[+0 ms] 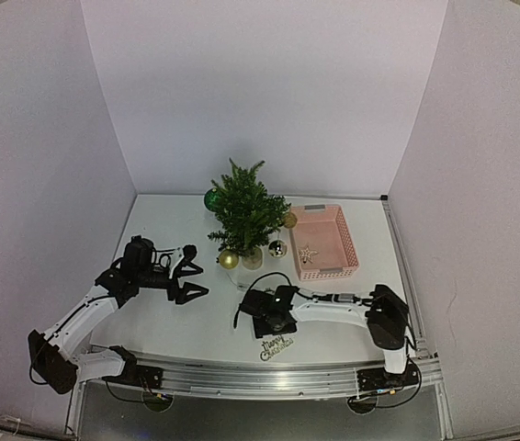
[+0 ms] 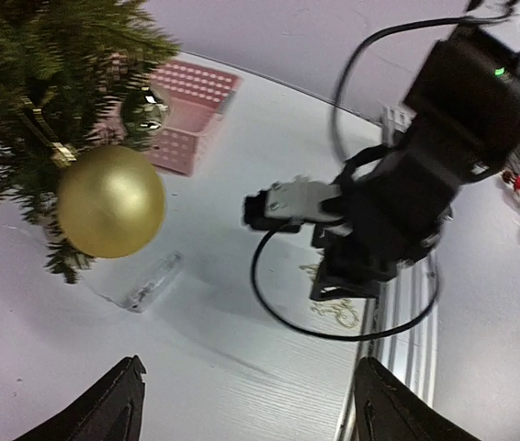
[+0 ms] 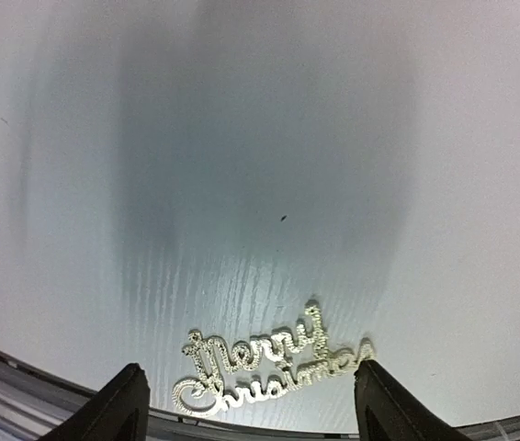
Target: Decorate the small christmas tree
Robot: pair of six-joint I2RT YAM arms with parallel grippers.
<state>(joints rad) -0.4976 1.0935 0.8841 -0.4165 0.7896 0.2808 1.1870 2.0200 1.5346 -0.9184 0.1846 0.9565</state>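
Right wrist view: a glittery "Merry Christmas" sign (image 3: 269,367) lies flat on the white table (image 3: 260,138), near the front rail.
The right gripper (image 3: 249,404) hangs over the sign, fingers spread wide and empty. The left gripper (image 1: 191,273) is also spread and empty, just left of the small christmas tree (image 1: 245,211), which stands mid-table towards the back and carries a gold ball (image 2: 111,200) and a green ball (image 1: 212,198). The pink basket (image 1: 326,272) to its right holds a star ornament (image 1: 308,254).

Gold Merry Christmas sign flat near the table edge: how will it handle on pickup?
The Merry Christmas sign lies flat on the table, thin cutout script: probably light, with little edge for the right fingers to catch. Slim letter strokes may flex or snap if squeezed. Flat, so it likely slides rather than rolls.
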